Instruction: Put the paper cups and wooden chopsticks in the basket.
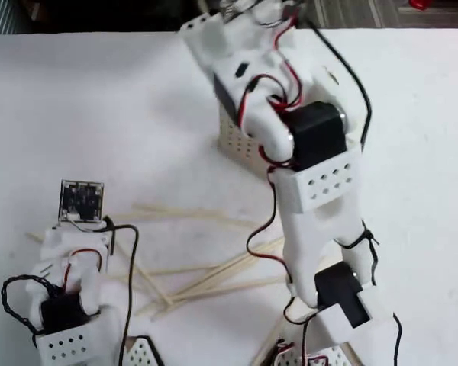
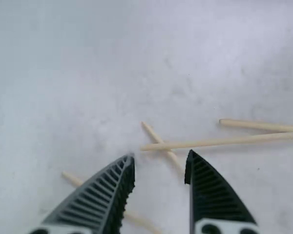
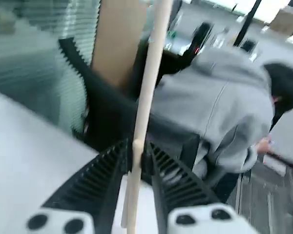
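Table [image 2: 63, 73] bears chopsticks [image 2: 219, 142] just ahead of left gripper [image 2: 160, 155].

On the table [image 1: 99, 99] lie chopsticks [image 1: 221, 272] — the basket [image 1: 237, 143] behind them.

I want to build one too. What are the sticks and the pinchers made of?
The chopsticks look like bare pale wood: tan, matte, no shine. The fingers of the left gripper look like black matte plastic, judging by the moulded ridges.
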Robot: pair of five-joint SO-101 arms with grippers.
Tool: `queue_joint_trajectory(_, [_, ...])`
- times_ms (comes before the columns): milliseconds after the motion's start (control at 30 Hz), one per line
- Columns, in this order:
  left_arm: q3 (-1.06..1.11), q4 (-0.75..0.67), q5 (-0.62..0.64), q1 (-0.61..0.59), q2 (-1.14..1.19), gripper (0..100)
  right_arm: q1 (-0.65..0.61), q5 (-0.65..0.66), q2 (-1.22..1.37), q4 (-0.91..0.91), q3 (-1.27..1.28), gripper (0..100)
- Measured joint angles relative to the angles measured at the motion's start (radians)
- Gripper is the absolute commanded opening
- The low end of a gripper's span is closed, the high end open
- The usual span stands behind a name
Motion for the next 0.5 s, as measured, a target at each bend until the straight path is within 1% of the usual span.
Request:
queue_joint_trajectory(200, [0.000, 0.000, 0.000, 0.000, 0.000, 18, 0.084, 0.000, 0.006, -0.097, 0.000, 1.8])
queue_joint_trajectory(300, [0.000, 0.000, 0.000, 0.000, 0.000, 18, 0.126, -0.005, 0.049, -0.107, 0.012, 1.8])
queue_joint_trajectory(500, [0.000, 0.000, 0.000, 0.000, 0.000, 18, 0.167, -0.009, 0.184, -0.092, 0.041, 1.8])
